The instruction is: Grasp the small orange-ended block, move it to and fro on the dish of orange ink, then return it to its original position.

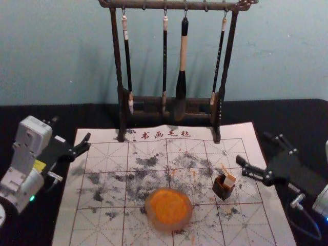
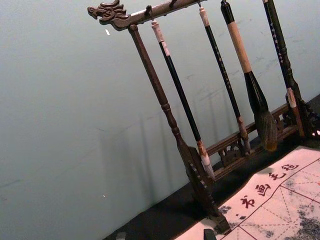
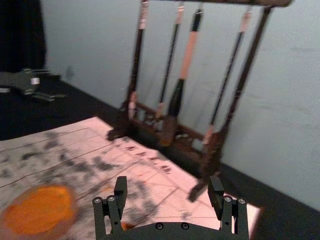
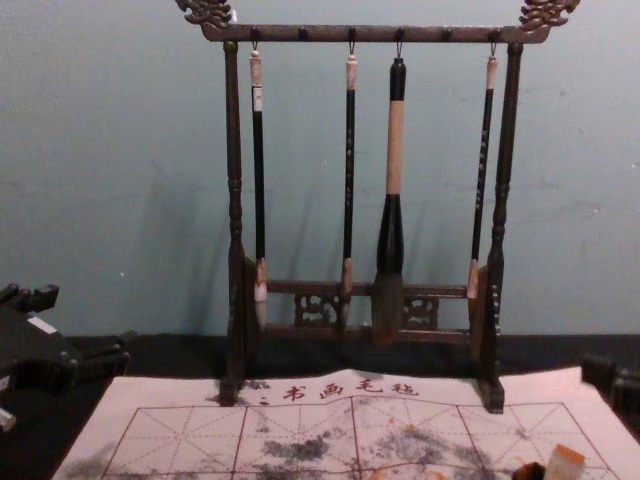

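Block (image 1: pixel 229 180) tilts left of my spread, empty right end effector (image 1: pixel 253 147); I'd match that slant before pinching. Left end effector (image 1: pixel 71 129), also spread, rests opposite.

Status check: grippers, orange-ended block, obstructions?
Left gripper open, mat's left edge. Right gripper open, mat's right side. Orange-ended block ungripped, poking from dark holder. No obstruction seen between block and right gripper.

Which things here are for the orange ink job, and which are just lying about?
For the job:
small orange-ended block, in its dark holder
dish of orange ink
right gripper, likely, open at the mat's right edge

Just there:
brush rack
four hanging brushes
left gripper, idle at the mat's left edge
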